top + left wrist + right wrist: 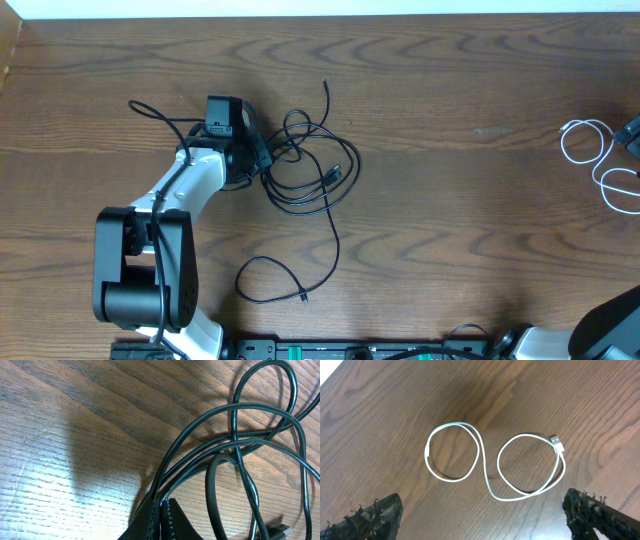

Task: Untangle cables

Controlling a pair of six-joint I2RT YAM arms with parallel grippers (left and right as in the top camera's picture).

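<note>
Black cables (250,406) pinched in left gripper (161,506)

We keep left arm (185,195) stretched from base toward table middle, wrist tipped down. Left gripper (161,517) sits low at tabletop, 2 fingers pressed together, pinching black cable (200,445). Right arm (612,325) enters at right edge. Right gripper (482,510) hangs above surface, 2 fingers spread wide.

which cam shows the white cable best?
Right wrist: the whole white cable, both loops and its plug, fills the frame. Overhead shows the cable small at the right edge. Left wrist doesn't show it.
</note>
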